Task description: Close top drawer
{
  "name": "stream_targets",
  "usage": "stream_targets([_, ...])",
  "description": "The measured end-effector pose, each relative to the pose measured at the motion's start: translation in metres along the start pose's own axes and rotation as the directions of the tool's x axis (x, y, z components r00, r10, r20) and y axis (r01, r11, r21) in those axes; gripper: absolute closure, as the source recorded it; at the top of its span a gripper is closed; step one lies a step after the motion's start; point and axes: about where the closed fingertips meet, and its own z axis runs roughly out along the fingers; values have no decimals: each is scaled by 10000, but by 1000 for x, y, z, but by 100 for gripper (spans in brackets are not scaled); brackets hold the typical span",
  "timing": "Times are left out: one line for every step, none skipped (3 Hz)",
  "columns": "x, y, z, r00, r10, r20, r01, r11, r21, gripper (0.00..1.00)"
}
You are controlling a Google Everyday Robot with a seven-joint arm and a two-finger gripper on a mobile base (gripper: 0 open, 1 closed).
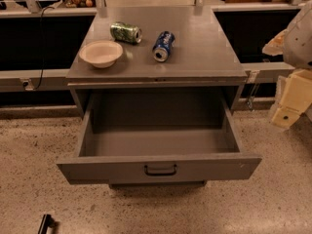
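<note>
The top drawer (158,167) is a wide grey metal drawer pulled far out of the cabinet toward me. Its deep box is empty inside. A small dark loop handle (160,169) sits at the centre of its front panel. My gripper (291,103), a cream-coloured part on a pale arm, is at the right edge of the view. It is higher than the drawer and off to its right, holding nothing that I can see.
On the grey cabinet top (195,57) lie a pale bowl (101,53), a green can (126,32) on its side and a blue can (163,46) on its side. Speckled floor lies in front. A small dark object (46,224) is at the bottom left.
</note>
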Motion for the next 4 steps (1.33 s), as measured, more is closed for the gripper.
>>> stream_targets([1,-1,1,10000,72,21,-72,10000,30,0])
stream_targets([4,-18,22,9977,364,565,-426,9926,1133,0])
stream_targets([8,-14,26,9986,267,446,-303,9961,827,0])
stream_targets([11,7,73,9961,299,832,-296,9995,-51,0])
